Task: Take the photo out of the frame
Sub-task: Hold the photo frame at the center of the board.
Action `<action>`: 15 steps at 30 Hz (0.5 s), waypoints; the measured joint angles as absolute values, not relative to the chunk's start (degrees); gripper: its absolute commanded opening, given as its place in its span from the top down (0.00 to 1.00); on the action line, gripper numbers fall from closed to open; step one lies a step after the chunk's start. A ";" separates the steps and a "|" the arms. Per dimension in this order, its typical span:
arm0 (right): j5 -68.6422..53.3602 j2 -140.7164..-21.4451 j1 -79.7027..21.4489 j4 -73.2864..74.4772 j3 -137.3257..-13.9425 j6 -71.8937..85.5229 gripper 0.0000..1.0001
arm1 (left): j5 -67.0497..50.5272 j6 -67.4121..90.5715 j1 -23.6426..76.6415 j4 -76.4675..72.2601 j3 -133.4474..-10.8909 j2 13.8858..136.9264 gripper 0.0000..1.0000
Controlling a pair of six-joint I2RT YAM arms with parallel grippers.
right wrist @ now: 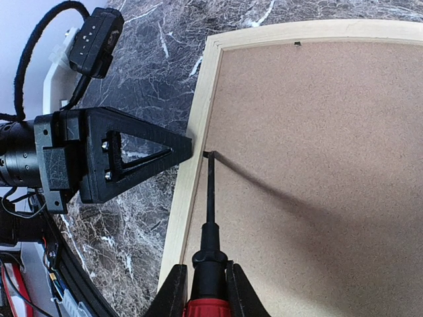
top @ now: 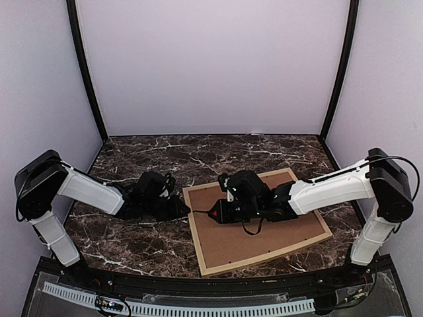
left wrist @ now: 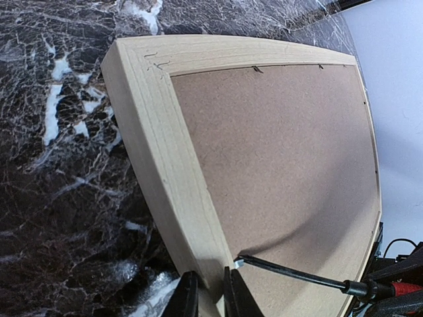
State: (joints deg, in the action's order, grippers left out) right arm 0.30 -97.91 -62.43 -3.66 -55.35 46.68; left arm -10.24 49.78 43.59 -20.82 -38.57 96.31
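dark marble table [top: 132, 246], lilac walls [top: 211, 66]; right hand [right wrist: 209, 284] pinching screwdriver [right wrist: 210, 198]; left hand [left wrist: 211, 296] at frame [left wrist: 158, 158] edge, grip unclear.

Looks bright and even in the top view, shadows soft. Slight sheen on the marble counter [top: 132, 238]. Heavy fisheye bend along the frame [left wrist: 152, 152] in the left wrist view. Soft smeared shadow off the screwdriver [right wrist: 209, 238] across the backing board [right wrist: 317, 165], dimmer toward the bottom. Left claw [left wrist: 210, 290] a bit soft up close.
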 measured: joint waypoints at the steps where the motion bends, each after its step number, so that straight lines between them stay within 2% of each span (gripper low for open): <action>1: 0.32 -97.91 -62.43 -3.68 -55.35 46.68 1.00 | -10.24 49.78 43.59 -20.97 -38.50 96.31 0.85; 15: 0.30 -97.91 -62.43 -3.66 -55.35 46.85 1.00 | -10.26 49.98 43.59 -21.34 -38.46 96.44 0.85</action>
